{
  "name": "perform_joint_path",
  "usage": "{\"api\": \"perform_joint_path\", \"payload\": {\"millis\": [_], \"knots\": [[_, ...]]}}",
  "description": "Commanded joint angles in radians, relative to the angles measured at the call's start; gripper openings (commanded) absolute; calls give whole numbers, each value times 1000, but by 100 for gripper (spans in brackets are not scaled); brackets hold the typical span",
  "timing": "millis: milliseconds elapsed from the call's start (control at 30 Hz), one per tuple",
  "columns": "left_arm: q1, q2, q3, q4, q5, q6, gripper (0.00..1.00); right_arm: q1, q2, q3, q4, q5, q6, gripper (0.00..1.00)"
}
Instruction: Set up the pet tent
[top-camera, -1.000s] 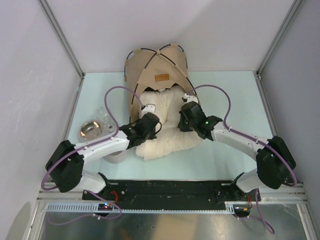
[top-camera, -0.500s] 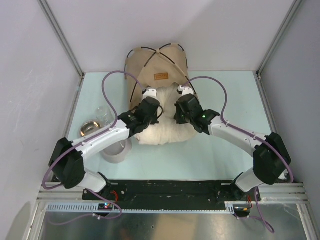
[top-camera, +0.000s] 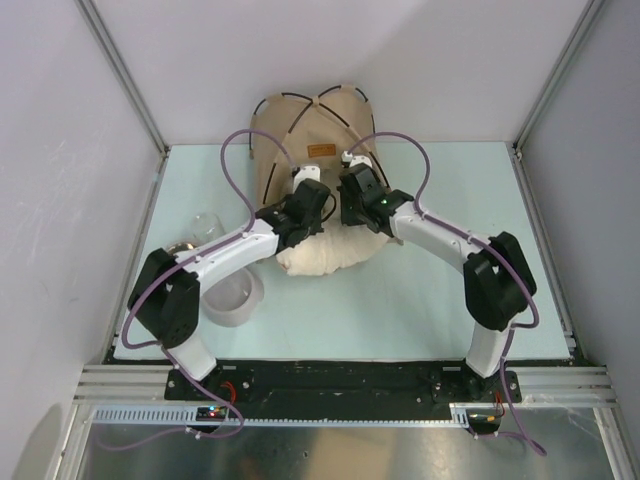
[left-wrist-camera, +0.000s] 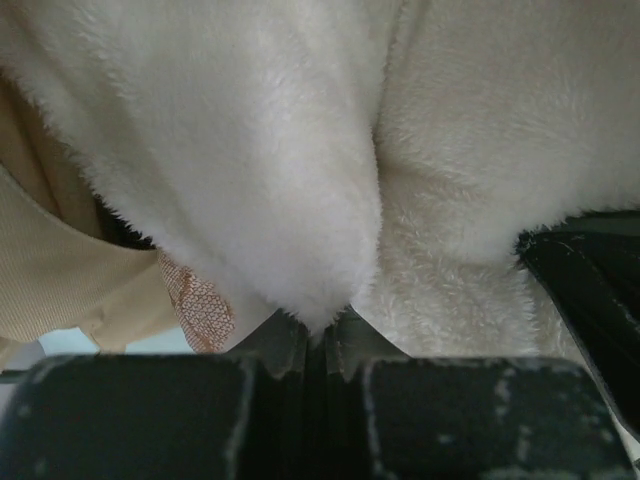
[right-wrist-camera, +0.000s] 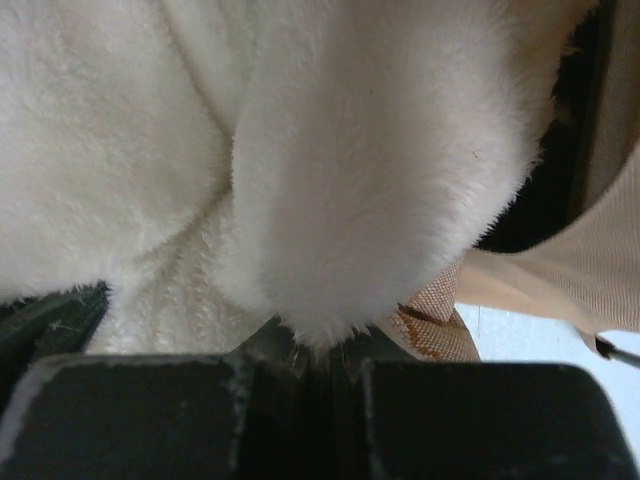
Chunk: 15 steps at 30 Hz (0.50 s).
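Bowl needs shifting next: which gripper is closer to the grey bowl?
Left. The left gripper, shut on the pillow, sits behind and right of the bowl; the right gripper holds the pillow farther right again.

White arm links (top-camera: 225, 255), black joints (top-camera: 165, 300), looping purple cables (top-camera: 223, 155)
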Motion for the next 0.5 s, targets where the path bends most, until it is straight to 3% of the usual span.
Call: {"api": "perform_joint_path", "payload": {"millis": [0, 33, 167, 467], "knots": [[5, 35, 77, 90, -1, 4, 10, 17, 53, 133, 8, -35, 14, 3], [9, 35, 78, 89, 1, 8, 13, 19, 51, 126, 8, -29, 14, 7], [14, -15, 38, 89, 31, 11, 28, 34, -18, 74, 21, -5, 7, 39], [15, -206, -77, 89, 106, 14, 67, 91, -216, -6, -8, 51, -4, 77]]}}
